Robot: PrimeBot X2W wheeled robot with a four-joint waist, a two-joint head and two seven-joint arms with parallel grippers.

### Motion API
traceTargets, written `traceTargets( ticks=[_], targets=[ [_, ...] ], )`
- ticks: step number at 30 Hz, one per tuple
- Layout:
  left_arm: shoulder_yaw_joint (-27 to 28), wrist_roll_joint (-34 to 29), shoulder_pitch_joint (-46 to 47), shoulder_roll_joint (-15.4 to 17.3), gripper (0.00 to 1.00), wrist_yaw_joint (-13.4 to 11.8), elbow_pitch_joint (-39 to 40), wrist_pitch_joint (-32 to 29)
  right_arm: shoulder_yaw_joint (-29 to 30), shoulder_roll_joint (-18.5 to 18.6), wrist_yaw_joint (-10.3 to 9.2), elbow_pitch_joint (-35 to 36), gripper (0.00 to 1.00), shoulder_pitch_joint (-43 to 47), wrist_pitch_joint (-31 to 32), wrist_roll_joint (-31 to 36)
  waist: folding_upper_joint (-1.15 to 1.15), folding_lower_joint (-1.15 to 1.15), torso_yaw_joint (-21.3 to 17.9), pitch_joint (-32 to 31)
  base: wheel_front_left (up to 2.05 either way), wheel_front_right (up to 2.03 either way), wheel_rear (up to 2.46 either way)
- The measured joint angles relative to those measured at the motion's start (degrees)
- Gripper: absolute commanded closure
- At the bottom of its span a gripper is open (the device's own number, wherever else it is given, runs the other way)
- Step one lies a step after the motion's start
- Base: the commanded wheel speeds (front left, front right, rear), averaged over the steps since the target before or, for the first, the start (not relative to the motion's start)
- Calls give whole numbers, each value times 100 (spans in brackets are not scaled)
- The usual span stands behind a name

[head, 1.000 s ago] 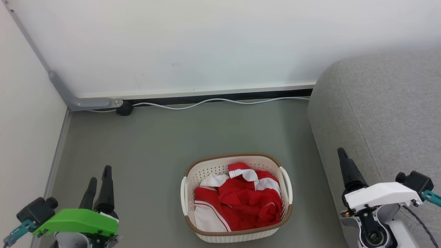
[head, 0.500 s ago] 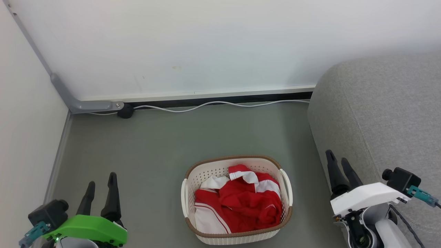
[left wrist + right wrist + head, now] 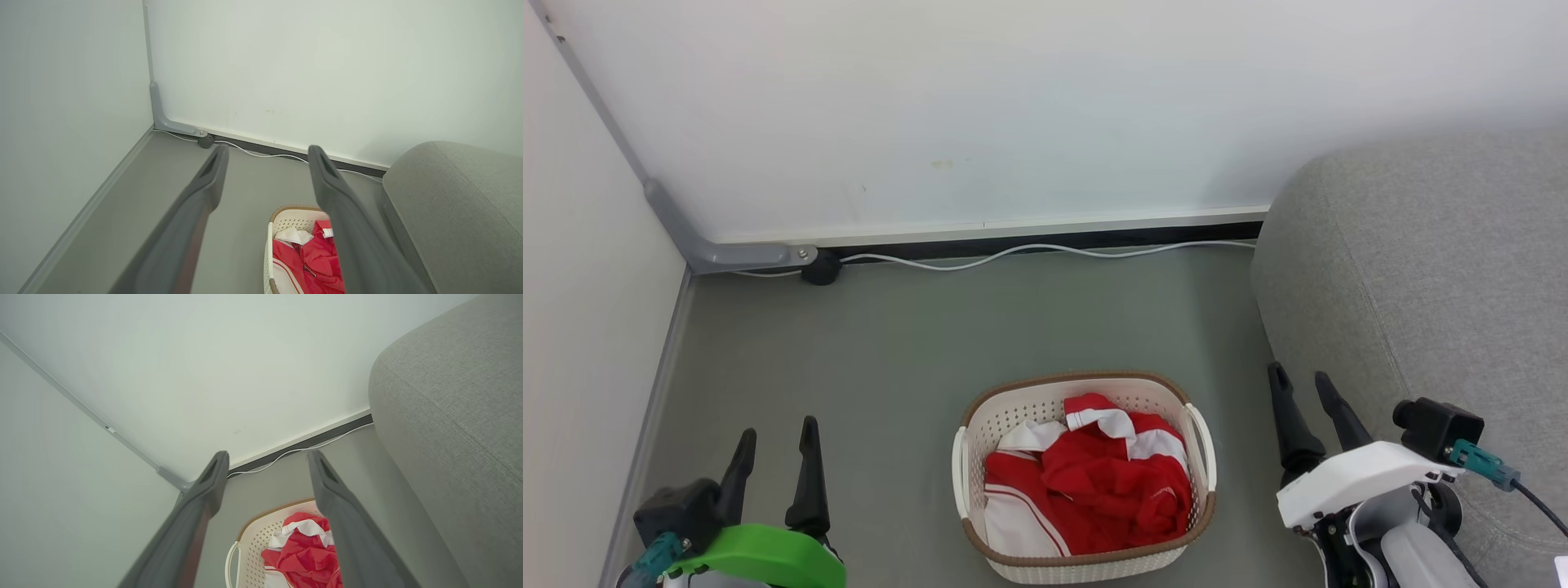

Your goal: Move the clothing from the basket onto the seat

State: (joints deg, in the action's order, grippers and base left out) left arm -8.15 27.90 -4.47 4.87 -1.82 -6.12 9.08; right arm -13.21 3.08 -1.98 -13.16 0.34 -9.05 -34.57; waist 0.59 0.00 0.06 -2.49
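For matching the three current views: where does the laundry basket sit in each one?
Head view: basket at bottom centre, its whole outline visible.
Left wrist view: basket at the bottom edge, right of centre, partly hidden and cut off.
Right wrist view: basket at bottom centre, cut off by the edge.
Shared landmark: the white cable along the wall base beyond it.

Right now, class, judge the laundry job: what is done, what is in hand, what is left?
Done: nothing; the clothing lies heaped in the basket, none visible on the seat. In hand: the left gripper and right gripper stand open and empty either side of the basket. Left: carry the garments to the seat.
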Motion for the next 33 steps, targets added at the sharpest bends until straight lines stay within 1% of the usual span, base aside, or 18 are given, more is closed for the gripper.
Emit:
traceTargets(
  ticks=[5,6,12,14,24,28,33],
  targets=[
    [-101,-483,-35,8,0,-33,49,118,-171,19,-45,0,0,1,-109,411,0,0,-1,-15,0,0,0],
    [-115,-534,-43,8,0,-69,54,133,-194,20,-64,0,0,2,-112,470,0,0,0,-18,0,0,0],
    [-164,-906,-146,9,0,-81,96,258,-342,32,-75,2,0,2,-245,901,0,0,2,-32,0,0,0],
    [-177,-1037,-150,9,0,-124,105,286,-386,37,-116,5,0,2,-288,1061,0,0,2,-37,0,0,0],
    [-221,-1608,-266,7,0,-132,124,480,-627,55,-192,21,0,2,-467,1779,0,0,-2,-67,0,0,0],
    [-245,-1774,-276,8,0,-132,123,519,-676,55,-216,23,0,2,-512,1903,0,0,-3,-72,0,0,0],
    [-243,-1775,-281,7,0,-131,100,519,-679,57,-216,19,0,2,-512,1904,0,0,-3,-71,0,0,0]
  ],
)
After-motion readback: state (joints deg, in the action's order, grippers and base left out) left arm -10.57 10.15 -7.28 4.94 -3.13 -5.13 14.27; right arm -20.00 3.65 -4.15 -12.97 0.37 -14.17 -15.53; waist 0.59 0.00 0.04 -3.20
